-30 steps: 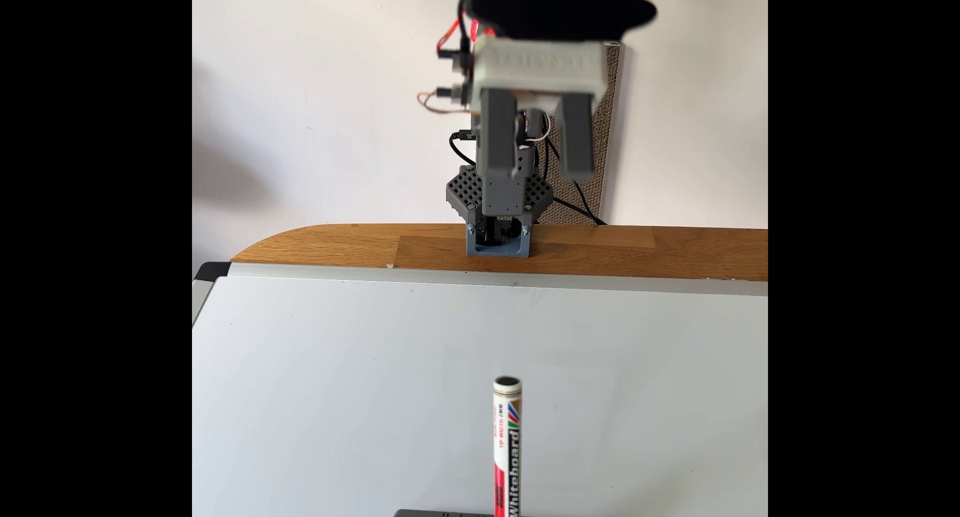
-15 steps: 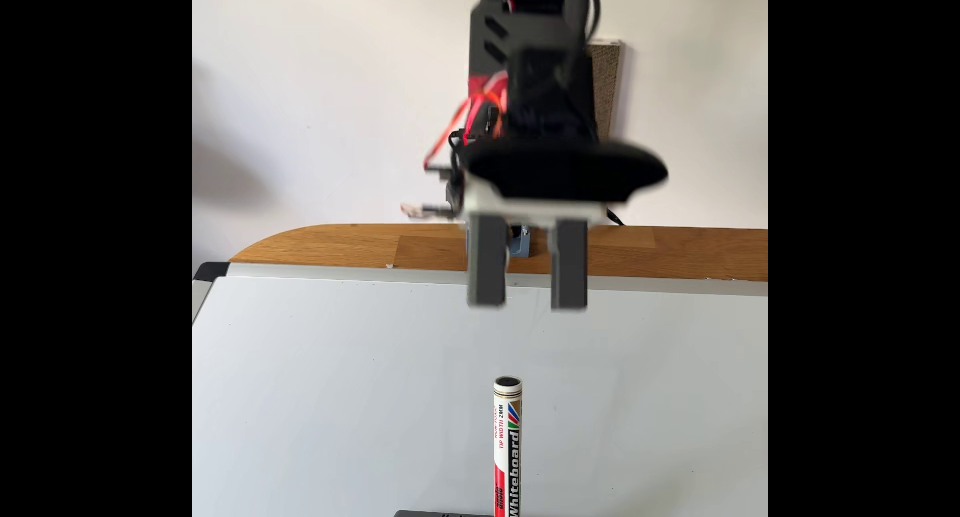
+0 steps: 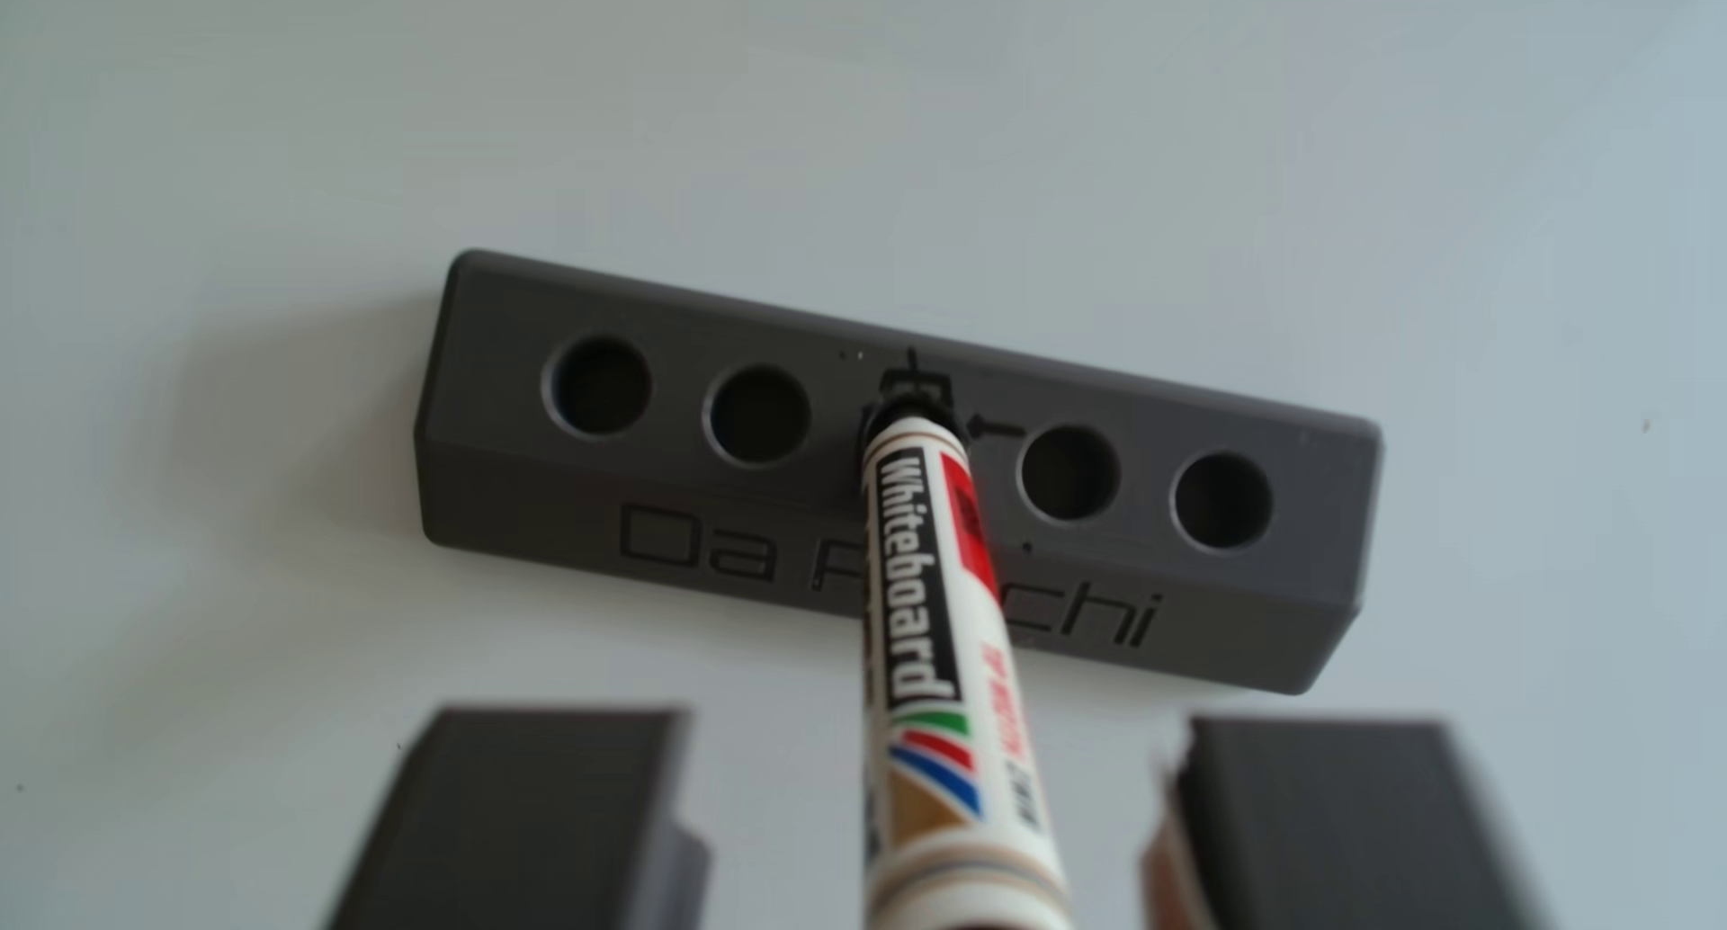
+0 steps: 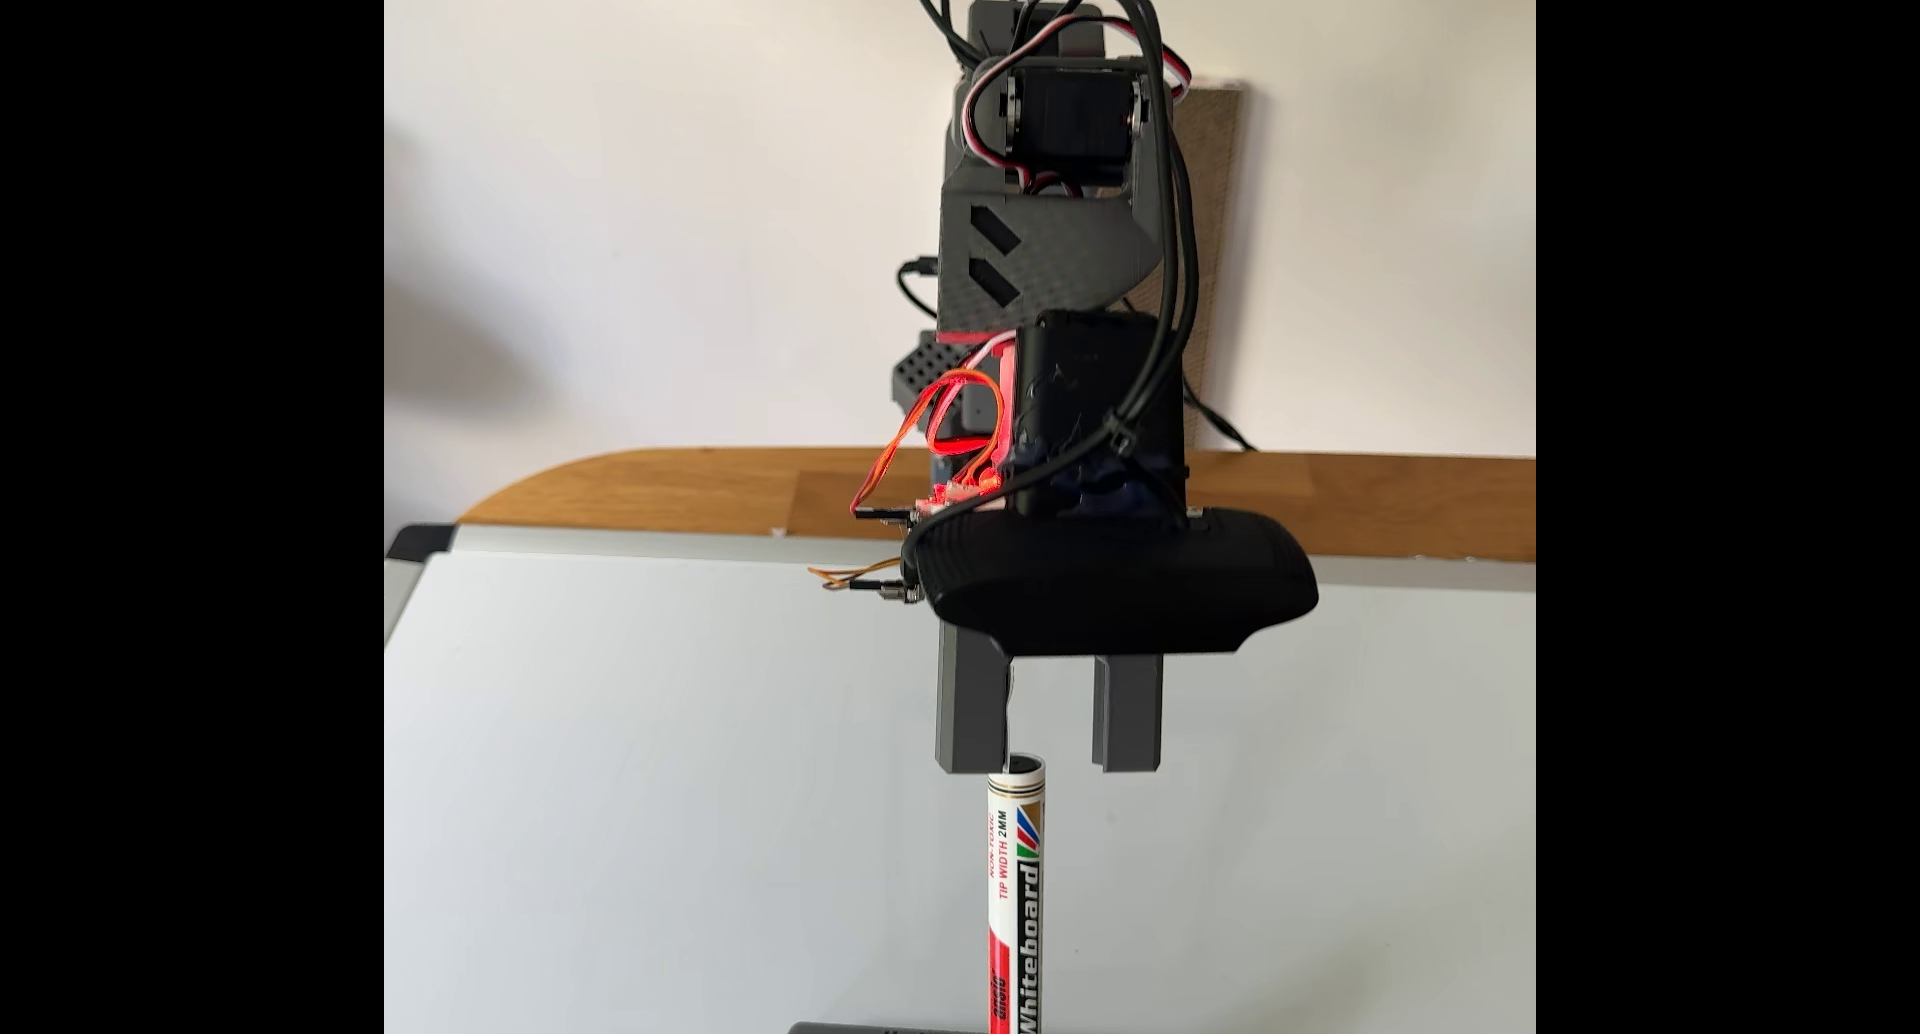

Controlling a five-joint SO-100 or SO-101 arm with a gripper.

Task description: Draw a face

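A white and red whiteboard marker (image 4: 1016, 889) stands upright in the middle hole of a dark grey holder block (image 3: 654, 538) lettered "Da Pinchi". My gripper (image 4: 1049, 766) hangs open just above the marker's top end, fingers pointing down. In the other view the marker (image 3: 934, 650) rises between the two grey fingers of the gripper (image 3: 934, 720), with a gap on each side and no contact. The face is out of view; the whiteboard (image 4: 675, 785) looks blank around the marker.
The whiteboard lies flat on a wooden table (image 4: 675, 489), its frame along the far edge. My arm's base stands at the table's back by a white wall. The block (image 4: 883, 1027) peeks in at the bottom edge. Four holder holes stand empty.
My arm has swung down from high over the table's back to just above the marker. The gripper stayed open. The marker has not moved.
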